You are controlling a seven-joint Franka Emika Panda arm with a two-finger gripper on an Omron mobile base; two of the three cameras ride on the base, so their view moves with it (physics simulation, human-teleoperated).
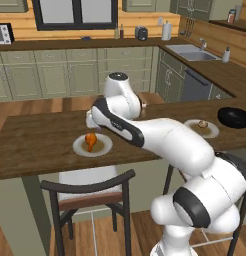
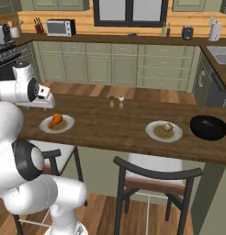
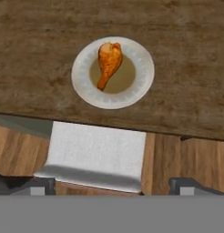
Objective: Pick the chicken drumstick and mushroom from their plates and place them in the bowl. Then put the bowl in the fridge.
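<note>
Two fingertips [image 3: 38, 184] wide above drumstick [image 3: 108, 63]

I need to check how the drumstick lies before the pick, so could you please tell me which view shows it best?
The hand view: the chicken drumstick is seen large from above, its narrow end pointing down-left. Both base views show it small on its plate, at an angle.

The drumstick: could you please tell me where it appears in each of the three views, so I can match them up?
Left base view: the drumstick lies on a white plate left of centre, beside the arm.
Right base view: it lies on the leftmost plate, near the left edge.
Hand view: it lies on the plate in the upper middle.
Shared landmark: the wooden counter under the plate.
</note>
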